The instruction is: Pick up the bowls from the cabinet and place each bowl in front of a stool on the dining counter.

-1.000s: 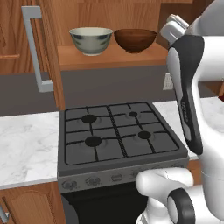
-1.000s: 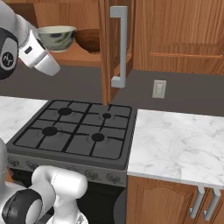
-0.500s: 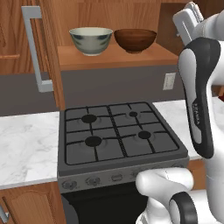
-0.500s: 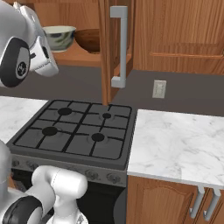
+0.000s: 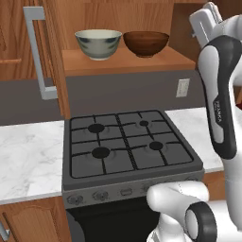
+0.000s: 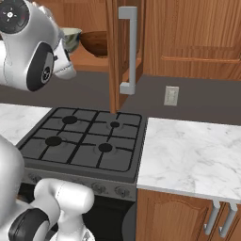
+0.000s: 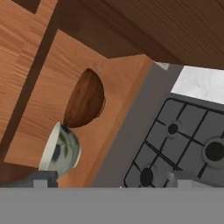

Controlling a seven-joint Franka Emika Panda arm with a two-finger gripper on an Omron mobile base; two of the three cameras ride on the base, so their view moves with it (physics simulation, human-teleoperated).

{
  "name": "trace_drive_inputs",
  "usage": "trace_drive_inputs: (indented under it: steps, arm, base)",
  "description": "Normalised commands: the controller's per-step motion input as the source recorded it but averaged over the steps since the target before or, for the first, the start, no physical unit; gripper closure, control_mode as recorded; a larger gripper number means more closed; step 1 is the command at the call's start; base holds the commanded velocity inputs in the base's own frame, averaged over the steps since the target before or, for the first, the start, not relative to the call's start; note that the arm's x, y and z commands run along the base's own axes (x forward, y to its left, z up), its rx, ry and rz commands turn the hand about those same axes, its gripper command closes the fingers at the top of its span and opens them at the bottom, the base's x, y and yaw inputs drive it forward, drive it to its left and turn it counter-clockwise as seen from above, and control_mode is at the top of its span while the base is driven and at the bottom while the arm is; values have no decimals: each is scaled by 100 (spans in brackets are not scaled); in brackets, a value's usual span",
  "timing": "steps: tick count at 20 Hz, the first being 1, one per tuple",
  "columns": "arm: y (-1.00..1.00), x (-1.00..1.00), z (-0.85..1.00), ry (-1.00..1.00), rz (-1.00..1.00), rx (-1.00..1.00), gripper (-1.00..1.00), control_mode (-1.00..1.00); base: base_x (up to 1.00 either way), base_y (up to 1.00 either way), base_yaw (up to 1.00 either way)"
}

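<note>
Two bowls stand side by side on the open cabinet's shelf [image 5: 127, 62]: a pale cream-green bowl [image 5: 98, 43] on the left and a dark brown bowl [image 5: 146, 43] on the right. The cabinet door [image 5: 52, 56] with its grey bar handle [image 5: 40, 59] is swung open. My arm [image 5: 220, 94] rises at the right, level with the shelf and to the right of the brown bowl. In the hand view my gripper [image 7: 111, 180] is open with nothing between its fingertips [image 7: 41, 179], well apart from the brown bowl [image 7: 85, 98] and the cream bowl [image 7: 61, 148]. The stool and dining counter are out of view.
A black gas stove [image 5: 125, 146] with several burners lies below the shelf. Marble worktops [image 5: 28, 156] [image 6: 188, 150] flank it. A wall socket [image 6: 171, 95] sits on the grey backsplash. The open door [image 6: 123, 52] juts out above the stove's right side.
My arm has lifted and swung up and to the right, so the hand now sits higher beside the shelf. Both bowls and the door have stayed in place.
</note>
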Motion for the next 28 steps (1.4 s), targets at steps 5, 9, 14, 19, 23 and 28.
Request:
trace_drive_inputs:
  steps: [5, 9, 14, 19, 23, 28]
  arm:
    - [0, 65, -5, 15, 1, 1, -100, -100]
    - [1, 65, -16, 8, 0, 0, -100, -100]
    - [4, 57, -19, 0, 0, 4, -100, -100]
    - [3, 66, -9, 2, 0, 11, -100, -100]
    - [0, 71, 0, 13, 0, 13, -100, -100]
    - [0, 61, 0, 13, 0, 8, -100, -100]
  base:
    - [0, 0, 0]
    - [0, 0, 0]
    - [0, 0, 0]
    - [0, 0, 0]
    - [0, 0, 0]
    - [0, 0, 0]
